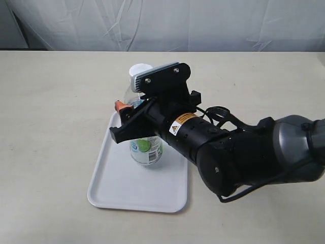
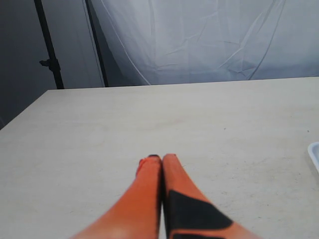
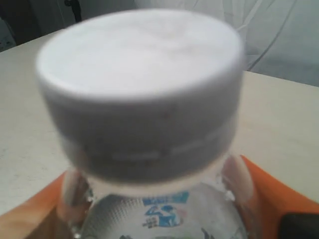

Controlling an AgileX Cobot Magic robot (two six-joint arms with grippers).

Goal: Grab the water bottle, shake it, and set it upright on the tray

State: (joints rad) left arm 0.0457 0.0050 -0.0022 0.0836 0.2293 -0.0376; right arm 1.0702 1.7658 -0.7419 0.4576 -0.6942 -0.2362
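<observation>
1. A pale beige table [image 1: 51,127] fills the exterior view from edge to edge. It is matte and plain, with faint specks showing in the left wrist view.
2. A creased white backdrop [image 1: 203,25] hangs behind the table's far edge, across the top of the frame. In the left wrist view, a dark stand pole [image 2: 50,45] rises at the upper left beside a grey wall.
3. The tray [image 1: 117,201] lies left of centre in the lower half of the exterior view. Its long sides run away from the camera, and a low rim runs all round it.
4. The water bottle [image 1: 146,150] stands upright about midway across the tray, well clear of the right rim. Its white cap [image 3: 139,74] fills the right wrist view, out of focus.
5. The right gripper [image 1: 122,121] reaches in from the lower right and is clamped around the bottle's body. An orange finger [image 3: 269,194] presses against each side below the cap.
6. The left gripper [image 2: 160,158] hovers over bare table with its orange fingers pressed together and nothing between them. A corner of the tray sits at the right edge of that view.
7. Open tabletop spreads left of the tray, beyond it, and across the upper right of the exterior view. The arm's dark bulk covers the lower right.
</observation>
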